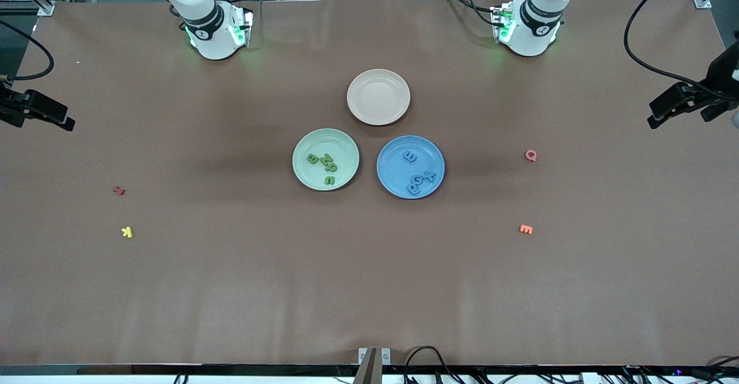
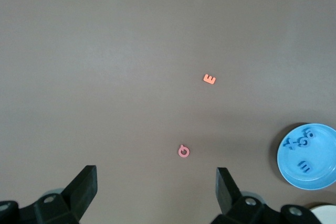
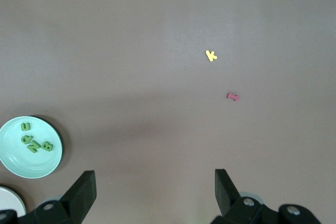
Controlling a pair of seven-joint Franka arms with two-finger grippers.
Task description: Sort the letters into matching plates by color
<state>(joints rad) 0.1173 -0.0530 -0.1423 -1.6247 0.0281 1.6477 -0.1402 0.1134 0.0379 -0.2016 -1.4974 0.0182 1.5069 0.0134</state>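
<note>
Four green letters (image 1: 324,166) in mint plate (image 1: 306,175) at frame centre, four blue letters (image 1: 419,174) in blue plate (image 1: 392,182), wide bare table (image 1: 369,291) around, left gripper (image 2: 156,182) and right gripper (image 3: 155,184) aloft, jaws wide, empty.

beige plate (image 2: 326,209) cut off by the edge; red letter (image 1: 119,190) too small to read.

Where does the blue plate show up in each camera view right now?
Front view: blue plate mid-table, beside the green plate, toward the left arm's end.
Left wrist view: blue plate at the picture's edge, past the pink Q.
Right wrist view: not in it.
Shared landmark: the pink Q, also seen in the front view.
</note>
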